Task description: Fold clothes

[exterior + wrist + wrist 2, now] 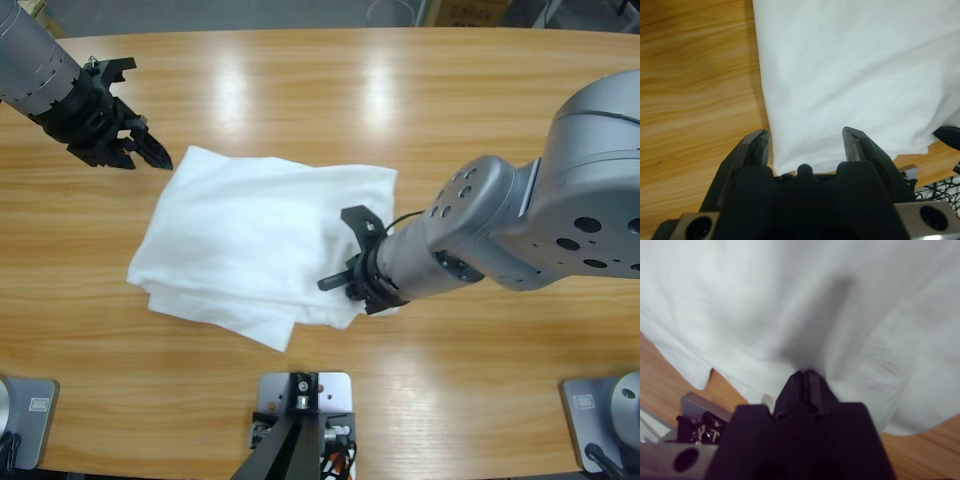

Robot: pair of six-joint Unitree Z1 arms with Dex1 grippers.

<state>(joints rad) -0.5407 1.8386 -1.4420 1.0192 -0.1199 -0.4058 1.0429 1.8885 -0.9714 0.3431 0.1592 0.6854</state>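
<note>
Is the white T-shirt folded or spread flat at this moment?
Folded. The T-shirt lies on the table as a compact, roughly rectangular bundle, with stacked layers showing along its near edge; no sleeves or neck are visible.

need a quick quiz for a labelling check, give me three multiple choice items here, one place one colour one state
1. Where does the T-shirt lie? A on the wooden table; B on a chair; C in a basket.
2. What colour is the T-shirt? A blue; B white; C red.
3. How do the left gripper's jaws stand? A open; B shut on a cup; C out of view.
1 A, wood shows around it in the high view. 2 B, plain white in every view. 3 A, a gap shows between them at the shirt's edge.
</note>
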